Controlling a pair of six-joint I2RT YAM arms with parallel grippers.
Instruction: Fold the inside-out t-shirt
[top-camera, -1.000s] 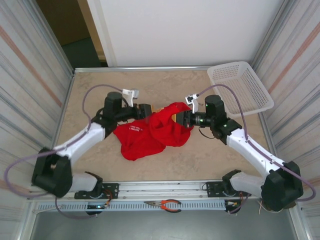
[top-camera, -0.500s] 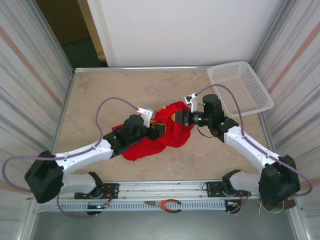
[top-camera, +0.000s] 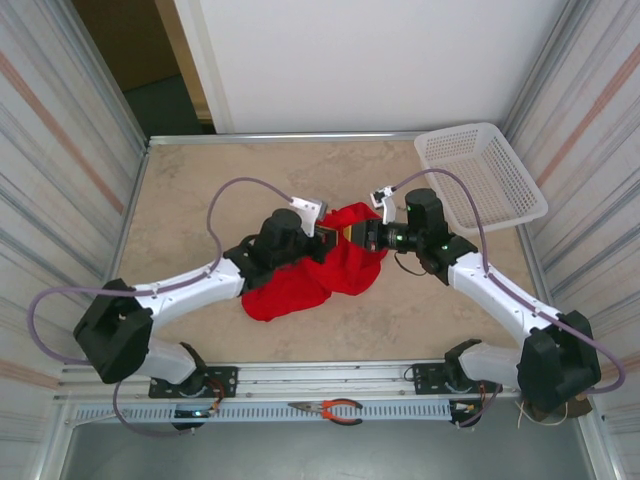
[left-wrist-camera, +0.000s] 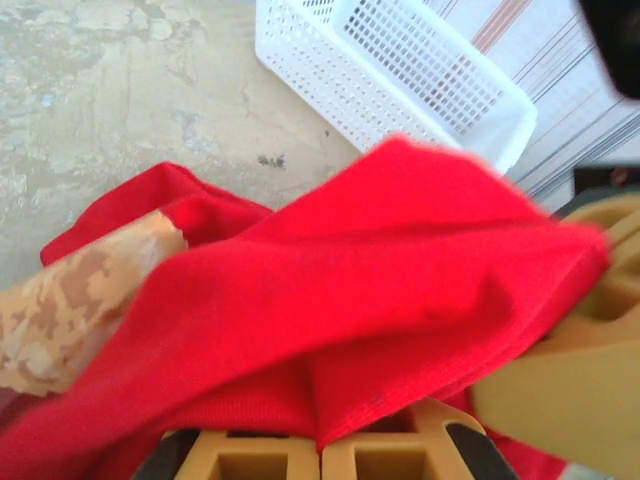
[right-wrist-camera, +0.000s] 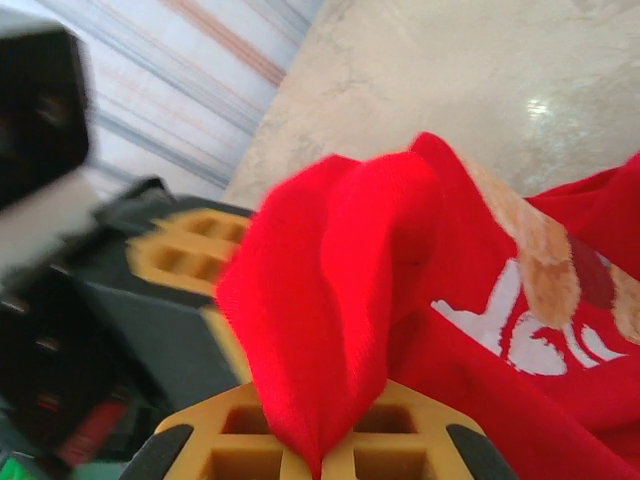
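Note:
The inside-out t-shirt (top-camera: 298, 282) is a crumpled bright red heap in the middle of the table, one part lifted between the two grippers. My left gripper (top-camera: 334, 238) is shut on a red fold (left-wrist-camera: 350, 300); cloth runs into the seam between its tan fingers (left-wrist-camera: 250, 462). My right gripper (top-camera: 353, 235) faces it almost nose to nose, shut on another fold (right-wrist-camera: 340, 290) that rises from between its fingers (right-wrist-camera: 420, 450). A brown bear graphic (right-wrist-camera: 545, 255) and white lettering (right-wrist-camera: 520, 345) show on the cloth beside it.
A white mesh basket (top-camera: 480, 175) stands at the back right corner. Bare beige table (top-camera: 200, 180) lies left of and behind the shirt. Striped walls close both sides. Orange-handled pliers (top-camera: 335, 409) lie on the front rail.
My left arm swung in from the shirt's left side to its middle and its jaws closed on the cloth beside the right gripper. The right gripper stayed put, still gripping.

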